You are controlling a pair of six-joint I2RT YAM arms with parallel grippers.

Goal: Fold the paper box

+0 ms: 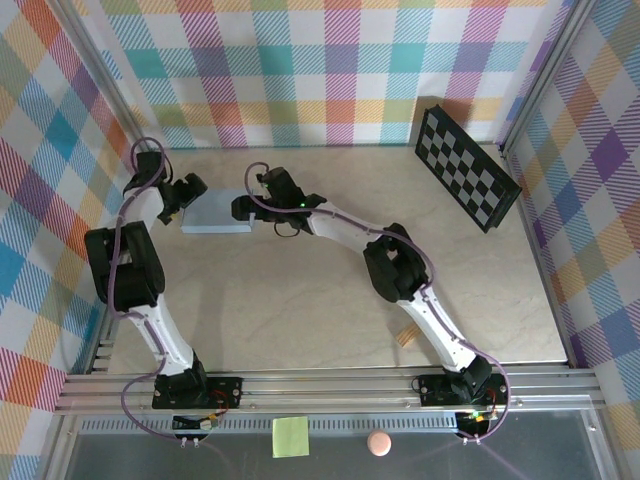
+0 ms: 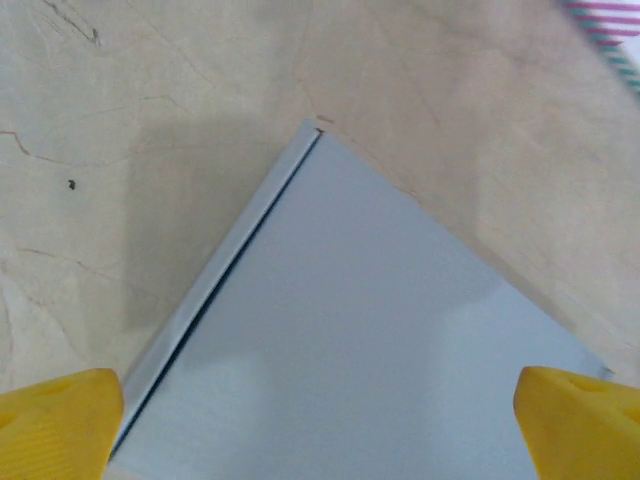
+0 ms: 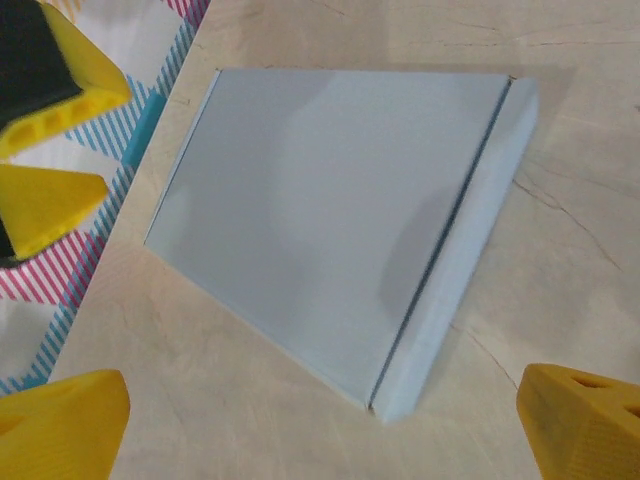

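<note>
Left arm point(image 1: 130, 265): reaches to the back-left part of the surface point(image 1: 330, 300), its head just beside the left end of the box.
Left jaws: spread wide and holding nothing; the yellow fingertips point(image 2: 60, 425) sit either side of a corner of the box, above it.
Paper box point(image 1: 218, 214): lies flat on the back-left of the surface, between the two sets of jaws. It looks closed, with a dark seam along one long edge where the lid meets a side wall.
Right jaws: also spread wide and empty, with fingertips point(image 3: 580, 420) short of the box's right end.
Right arm point(image 1: 390, 260): stretches diagonally from the near right across the middle.
Checkerboard panel point(image 1: 467, 167): leans at the far right, well apart from the work.
Risk, seam: the side wall may not be fully tucked, so a push there could spring it open.
Risk, sliding: the thin card is light, and a one-sided nudge could skate it toward the left wall.
Risk, arms: both heads crowd one small box and could knock each other.
</note>
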